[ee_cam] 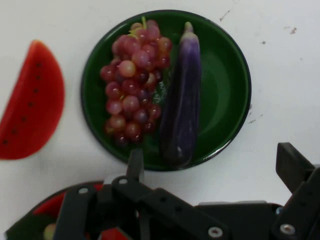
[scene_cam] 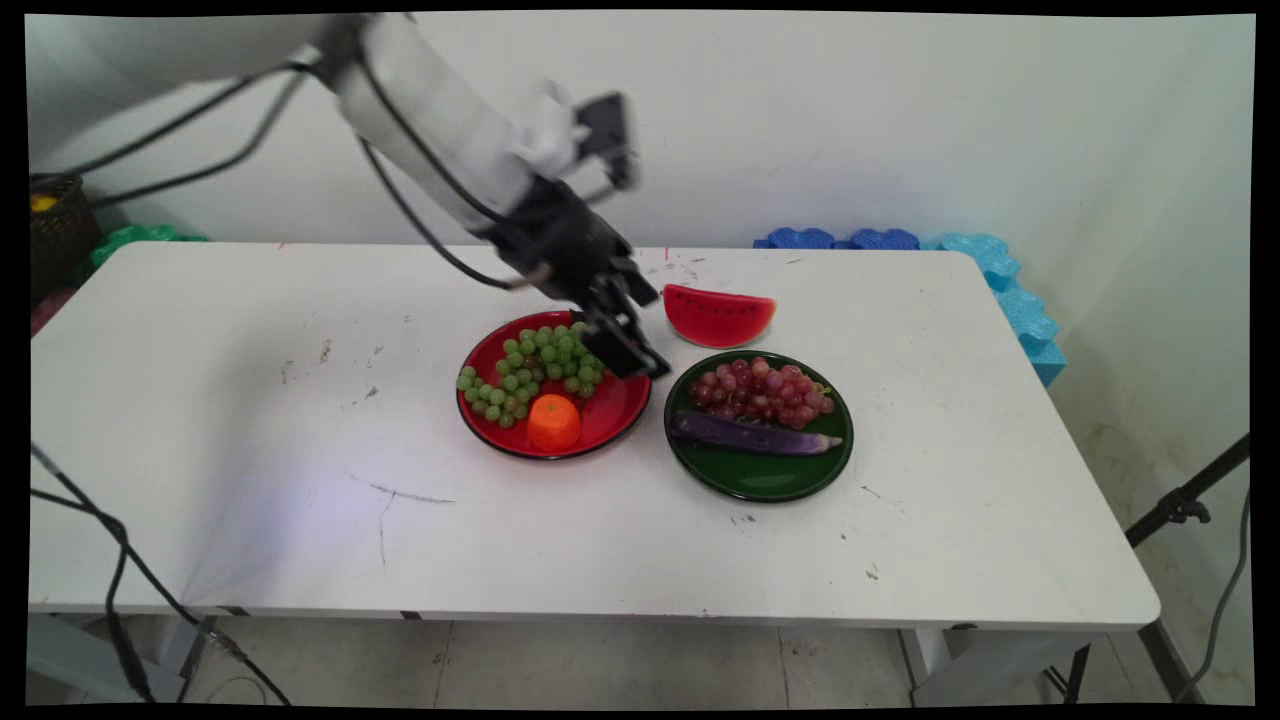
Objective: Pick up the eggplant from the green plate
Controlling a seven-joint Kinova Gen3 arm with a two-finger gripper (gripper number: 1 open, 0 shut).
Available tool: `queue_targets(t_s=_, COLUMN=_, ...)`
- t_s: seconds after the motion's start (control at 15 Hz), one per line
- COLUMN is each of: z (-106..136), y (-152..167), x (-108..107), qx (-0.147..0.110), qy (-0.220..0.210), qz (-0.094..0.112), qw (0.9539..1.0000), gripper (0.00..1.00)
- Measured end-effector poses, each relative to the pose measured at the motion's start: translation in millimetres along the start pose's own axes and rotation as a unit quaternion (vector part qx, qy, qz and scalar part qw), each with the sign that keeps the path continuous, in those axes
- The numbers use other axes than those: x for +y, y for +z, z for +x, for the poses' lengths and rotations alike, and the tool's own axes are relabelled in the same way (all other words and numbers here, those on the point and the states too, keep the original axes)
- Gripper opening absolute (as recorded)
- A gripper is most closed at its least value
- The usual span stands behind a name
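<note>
My gripper hangs well above the right rim of a red plate, between it and a green plate. Its fingers stand open and hold nothing. The red plate carries a bunch of green grapes and a small orange fruit. In the hand view my gripper looks down at the green plate, where red grapes lie beside a purple eggplant. A watermelon slice lies on the table just behind the green plate.
Blue foam mats lean against the wall behind the table's right end, with green foam and a dark basket at the far left. A black tripod leg stands right of the table. Cables hang at the front left.
</note>
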Motion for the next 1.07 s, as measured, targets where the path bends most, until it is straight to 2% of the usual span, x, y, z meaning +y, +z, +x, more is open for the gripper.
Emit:
queue_targets(t_s=0.33, z=15.8, y=56.2, x=9.1, qx=-0.019, qy=0.014, qz=-0.008, qw=0.9997, gripper=1.0)
queue_targets(t_s=0.67, z=18.5, y=101.9, x=15.7, qx=-0.034, qy=0.03, qz=-0.012, qw=0.9989, gripper=1.0)
queue_targets(t_s=1.07, z=12.7, y=150.2, x=17.5, qx=-0.041, qy=0.059, qz=-0.002, qw=0.9974, gripper=1.0)
